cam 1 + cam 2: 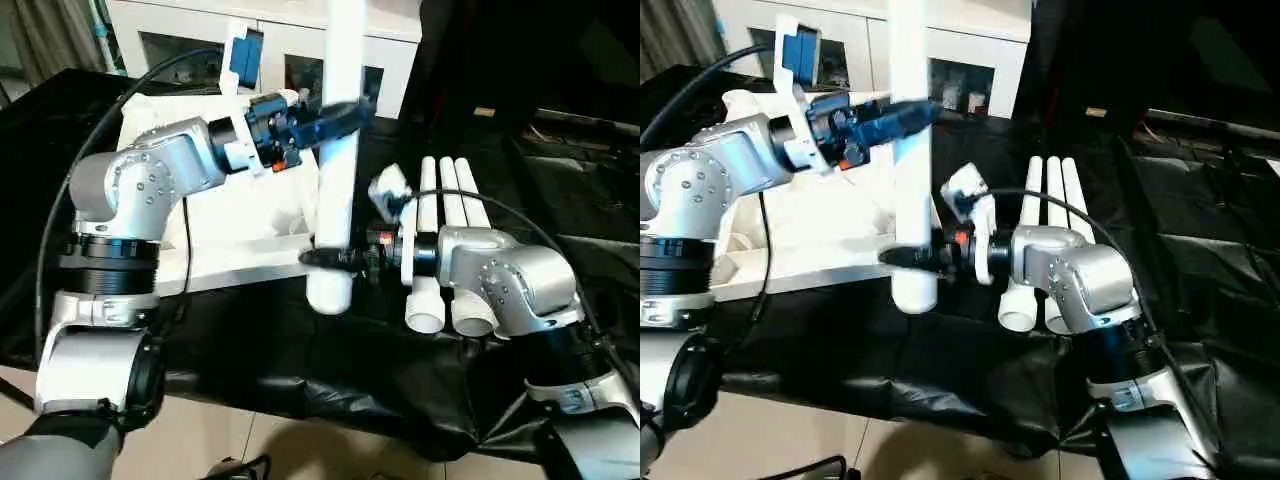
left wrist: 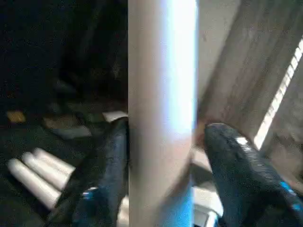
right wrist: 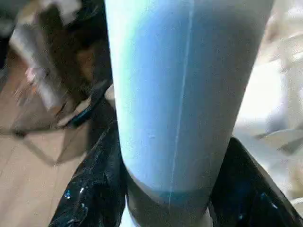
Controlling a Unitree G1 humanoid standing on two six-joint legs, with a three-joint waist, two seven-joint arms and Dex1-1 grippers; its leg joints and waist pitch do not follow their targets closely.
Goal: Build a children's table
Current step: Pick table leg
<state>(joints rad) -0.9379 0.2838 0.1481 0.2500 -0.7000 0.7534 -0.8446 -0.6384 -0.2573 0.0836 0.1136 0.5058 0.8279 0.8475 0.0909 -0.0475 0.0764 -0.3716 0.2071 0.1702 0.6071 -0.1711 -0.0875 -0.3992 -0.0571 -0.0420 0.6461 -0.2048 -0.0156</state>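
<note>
Silver forearms fill the lower corners of the head view, and between them one white table leg [image 1: 338, 150] stands nearly upright at frame centre. The right gripper [image 1: 325, 258] is clamped around it just above the wide open end. The left gripper [image 1: 340, 115] brackets it higher up; one finger [image 2: 106, 175] touches the tube, the other [image 2: 236, 175] seems to stand slightly off, so this grip looks loose, though blur makes that uncertain.

A hollow plastic tube, the leg is probably light and stiff, but smooth and round enough to slip or twist in the pads. Its taper argues for holding near the wide end, as the right gripper does, with a second hold higher up to steady the tilt.

Three spare legs [image 1: 450, 210] lie side by side right of centre, just behind the right wrist. The white table top [image 1: 230, 225] lies at centre left on the black-draped table [image 1: 330, 360], whose front edge runs just below the leg's end. Open room is mostly above.
</note>
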